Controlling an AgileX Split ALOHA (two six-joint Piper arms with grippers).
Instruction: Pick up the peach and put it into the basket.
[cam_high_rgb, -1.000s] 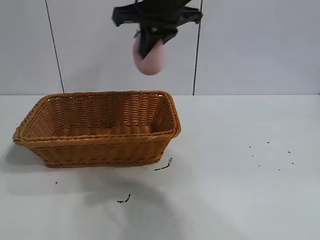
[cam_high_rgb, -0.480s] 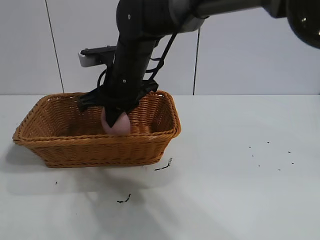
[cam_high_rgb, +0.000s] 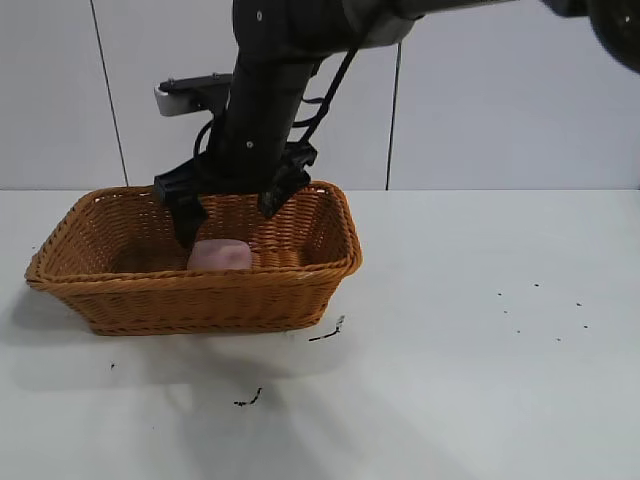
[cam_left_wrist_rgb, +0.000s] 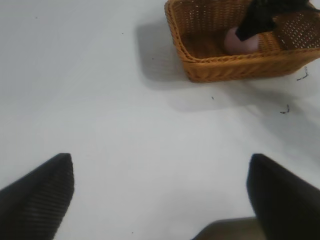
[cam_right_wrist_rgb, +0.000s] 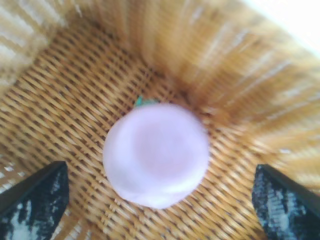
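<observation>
Wicker rim was the nearest hazard in the exterior view: the right gripper (cam_high_rgb: 232, 212) hung just above the basket (cam_high_rgb: 120, 290) with its jaws spread wide to either side of the peach (cam_high_rgb: 219, 255), gripping nothing, and a sideways pull-out could, I judged, catch a finger on the braided edge and drag the basket across the table (cam_high_rgb: 480, 380). The peach sat on the basket floor towards the middle, a pale pink lump.

From the left wrist view the left gripper (cam_left_wrist_rgb: 160, 195) was spread wide and empty over bare table, well apart from the basket, inside which the peach showed pink.

The right wrist view looked straight down on the peach: matte, rounded, a shallow dimple on top and a green fleck at its edge, resting free between the parted fingertips (cam_right_wrist_rgb: 35, 197).
</observation>
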